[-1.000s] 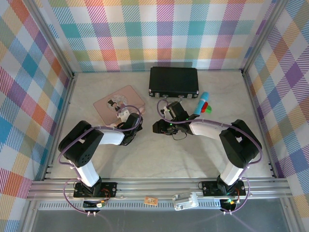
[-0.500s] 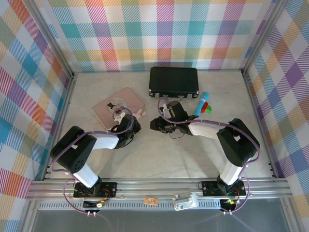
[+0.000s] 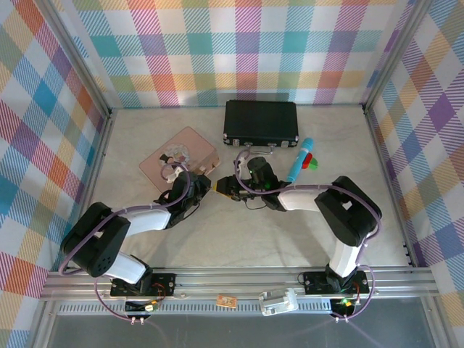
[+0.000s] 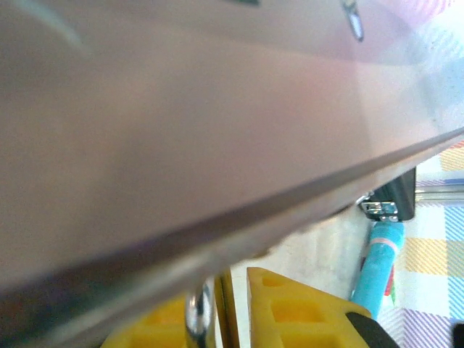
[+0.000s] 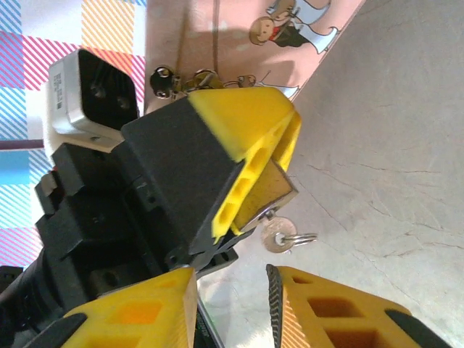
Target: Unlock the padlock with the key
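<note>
In the right wrist view the left gripper's yellow fingers are clamped on the padlock, whose brass body pokes out below them. The small silver key sticks out of the padlock's underside with a thin ring hanging on it. My right gripper is open just below the key, touching nothing. From above, the left gripper and right gripper meet tip to tip at mid-table. The left wrist view shows the left gripper with the silver shackle between its fingers.
A pink tin lies just behind the left gripper. The black case sits at the back. A blue pen-like object with red and green bits lies to the right.
The left arm has risen a little, holding the padlock. The right gripper has shifted left, so the two now meet.
</note>
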